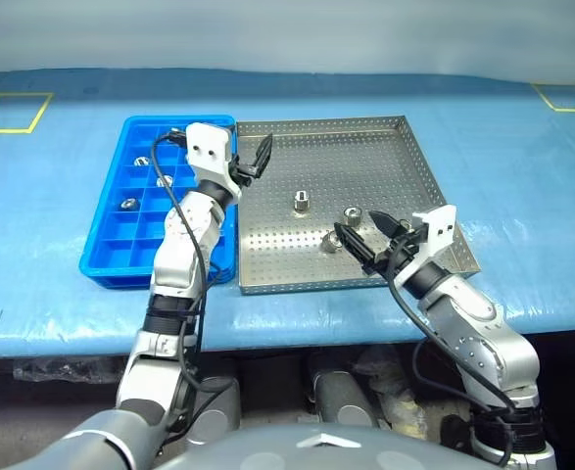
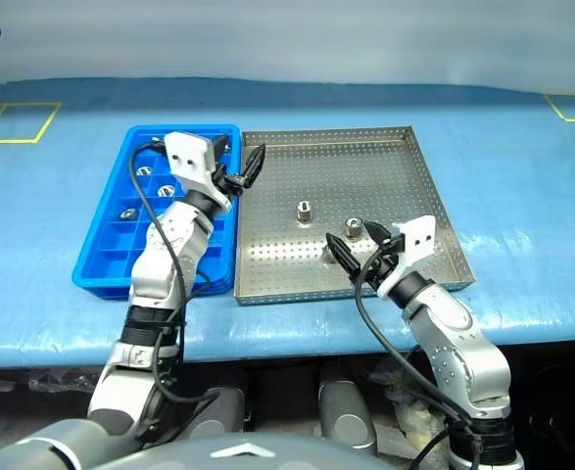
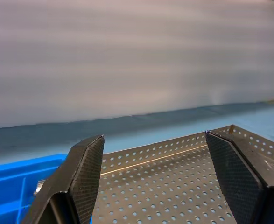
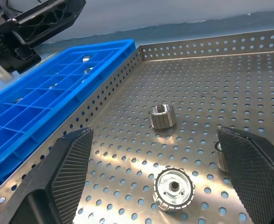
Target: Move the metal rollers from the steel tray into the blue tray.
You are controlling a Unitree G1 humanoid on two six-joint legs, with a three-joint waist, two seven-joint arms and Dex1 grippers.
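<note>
The steel tray [image 1: 365, 157] holds three metal rollers: one [image 1: 302, 203] near its middle, and two [image 1: 351, 215] [image 1: 331, 242] closer to the front. My right gripper [image 1: 367, 235] hovers open just over the front pair. In the right wrist view one roller [image 4: 174, 189] lies between its fingers and another [image 4: 161, 115] sits ahead. The blue tray [image 1: 111, 264] stands to the left and holds several rollers [image 1: 140, 160] [image 1: 165, 181] [image 1: 128, 204] in separate compartments. My left gripper [image 1: 254, 160] is raised over the seam between the two trays, open and empty [image 3: 155, 177].
Both trays sit side by side on a blue-covered table [image 1: 522, 176]. Yellow tape rectangles mark the far left [image 1: 13, 113] and far right [image 1: 566, 93] of it. The table's front edge runs just below the trays.
</note>
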